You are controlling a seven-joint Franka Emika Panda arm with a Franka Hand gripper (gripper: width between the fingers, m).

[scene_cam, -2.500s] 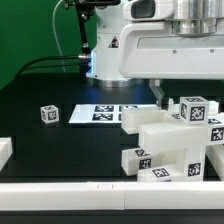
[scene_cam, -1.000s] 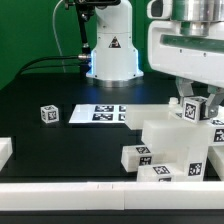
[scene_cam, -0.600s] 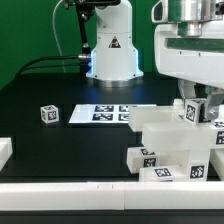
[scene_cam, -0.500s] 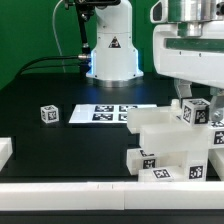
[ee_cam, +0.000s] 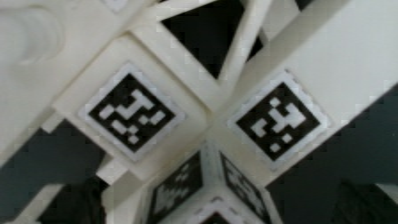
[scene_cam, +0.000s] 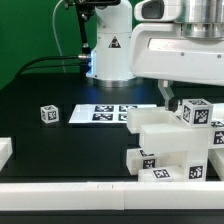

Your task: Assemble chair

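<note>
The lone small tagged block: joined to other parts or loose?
Loose: the block lies alone on the table, apart from the other parts.

The exterior view sits low at the table point(scene_cam: 60, 150) edge, looking across it toward the arm base point(scene_cam: 110, 55), moderately near; the wrist view presses close against the chair point(ee_cam: 199, 120); both share its tagged parts.

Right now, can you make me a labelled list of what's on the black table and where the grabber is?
Table: black tabletop
Board: thin flat white marker board, lying flat
Lone piece: small white cube with a black-and-white tag, on the exterior view's left of the marker board
Chair pile: white plastic tagged blocks and panels, exterior view's right
Gripper: two-finger gripper over the pile; open or shut, cannot tell
Wrist view: tagged X-braced white panel, very close
</note>
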